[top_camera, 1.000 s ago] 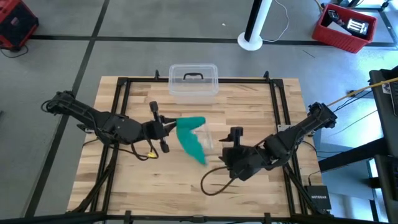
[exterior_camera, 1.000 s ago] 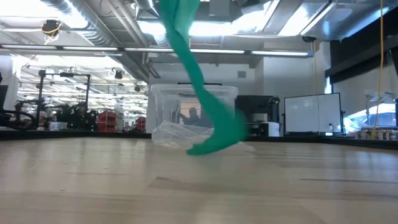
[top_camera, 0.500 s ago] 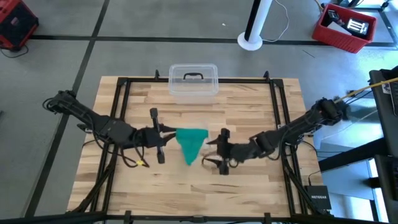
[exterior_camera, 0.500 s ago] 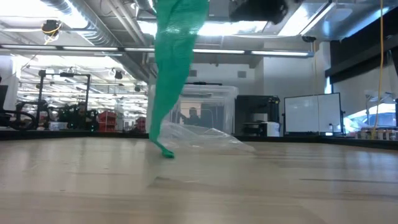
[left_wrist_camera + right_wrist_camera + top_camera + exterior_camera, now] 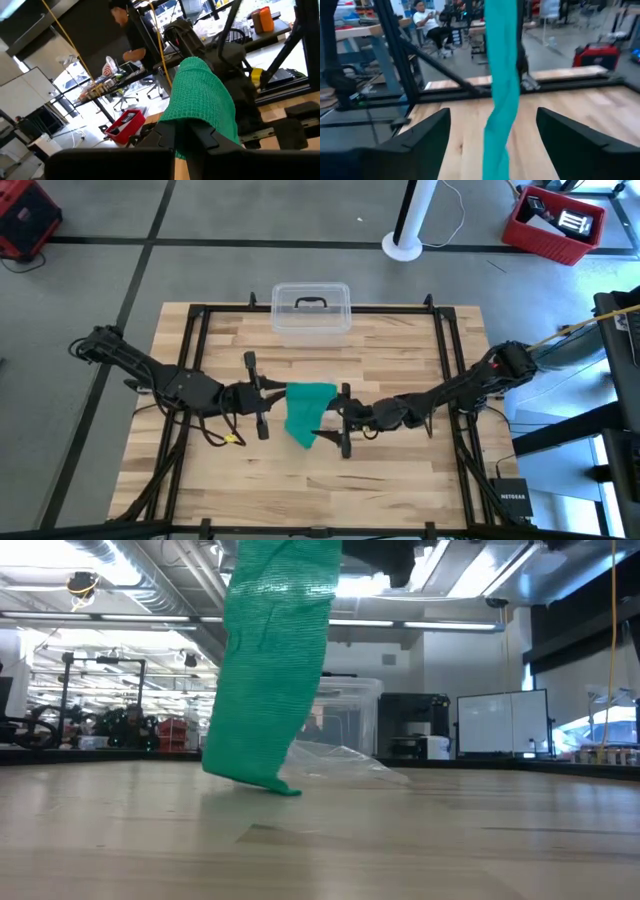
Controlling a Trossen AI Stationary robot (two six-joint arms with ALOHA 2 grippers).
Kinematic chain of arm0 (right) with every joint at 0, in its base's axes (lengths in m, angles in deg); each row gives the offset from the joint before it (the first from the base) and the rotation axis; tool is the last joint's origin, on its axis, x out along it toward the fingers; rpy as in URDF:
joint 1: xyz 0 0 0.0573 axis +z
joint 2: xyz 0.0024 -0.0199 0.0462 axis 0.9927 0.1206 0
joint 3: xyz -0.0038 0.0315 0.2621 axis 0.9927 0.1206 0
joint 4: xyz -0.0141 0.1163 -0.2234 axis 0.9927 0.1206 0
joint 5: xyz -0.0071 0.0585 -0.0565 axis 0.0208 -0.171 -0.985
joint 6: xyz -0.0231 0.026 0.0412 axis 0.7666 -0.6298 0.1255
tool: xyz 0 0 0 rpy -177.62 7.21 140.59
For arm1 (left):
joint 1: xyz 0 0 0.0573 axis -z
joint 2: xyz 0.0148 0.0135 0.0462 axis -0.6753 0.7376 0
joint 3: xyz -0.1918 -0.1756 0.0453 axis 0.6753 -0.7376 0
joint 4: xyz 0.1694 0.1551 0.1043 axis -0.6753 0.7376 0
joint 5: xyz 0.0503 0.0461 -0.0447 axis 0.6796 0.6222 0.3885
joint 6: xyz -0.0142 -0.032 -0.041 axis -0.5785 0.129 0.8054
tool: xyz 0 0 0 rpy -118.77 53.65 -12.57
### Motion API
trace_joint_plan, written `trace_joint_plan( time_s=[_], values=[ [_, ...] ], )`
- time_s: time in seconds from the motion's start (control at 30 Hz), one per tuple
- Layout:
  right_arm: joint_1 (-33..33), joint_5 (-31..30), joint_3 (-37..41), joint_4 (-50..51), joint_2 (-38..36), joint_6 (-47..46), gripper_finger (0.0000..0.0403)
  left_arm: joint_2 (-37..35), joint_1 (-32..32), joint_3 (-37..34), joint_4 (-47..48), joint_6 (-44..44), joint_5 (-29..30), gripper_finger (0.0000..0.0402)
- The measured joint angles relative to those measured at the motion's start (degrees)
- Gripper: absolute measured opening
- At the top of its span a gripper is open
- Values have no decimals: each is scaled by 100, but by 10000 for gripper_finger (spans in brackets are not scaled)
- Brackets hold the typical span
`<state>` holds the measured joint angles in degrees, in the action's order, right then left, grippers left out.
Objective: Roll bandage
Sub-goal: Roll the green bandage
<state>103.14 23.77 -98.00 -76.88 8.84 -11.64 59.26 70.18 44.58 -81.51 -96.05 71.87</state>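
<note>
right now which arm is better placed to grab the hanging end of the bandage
Right. The left gripper is shut on the bandage, holding its top up. The right gripper sits open beside the hanging strip, which dangles between its fingers in the right wrist view.

A clear plastic lidded box (image 5: 311,310) with a dark handle on its lid sits at the middle of the worktop's (image 5: 400,350) far edge. A crinkled clear plastic wrapper (image 5: 335,761) lies on the wood in front of the box, near the worktop's centre. On the floor beyond the far edge stands a white post (image 5: 409,224) on a round base. A red crate (image 5: 554,223) sits on the floor past the far right corner, and a red case (image 5: 25,220) past the far left corner. A person (image 5: 431,26) sits in the room behind.
</note>
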Motion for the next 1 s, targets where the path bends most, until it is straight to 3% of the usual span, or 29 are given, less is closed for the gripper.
trace_joint_plan(
  time_s=[0.13, 0.43, 0.57, 0.73, 1.0],
  values=[
    [-96, 18, -39, -125, 17, 144, 241, 0, 4, 0, 0, -57, -3, 5],
    [-292, 748, -41, -706, 433, -182, 111, 0, 0, 0, 8, -74, -2, 5],
    [-135, 850, -37, -518, 309, 404, 19, -36, 0, 0, 17, -155, 57, 5],
    [283, 534, -48, -4, -242, 775, 6, -275, 46, 0, 163, -529, 607, 5],
    [705, 351, -48, 373, -654, 921, 4, -537, -241, 0, 716, -424, 752, 5]
  ],
)
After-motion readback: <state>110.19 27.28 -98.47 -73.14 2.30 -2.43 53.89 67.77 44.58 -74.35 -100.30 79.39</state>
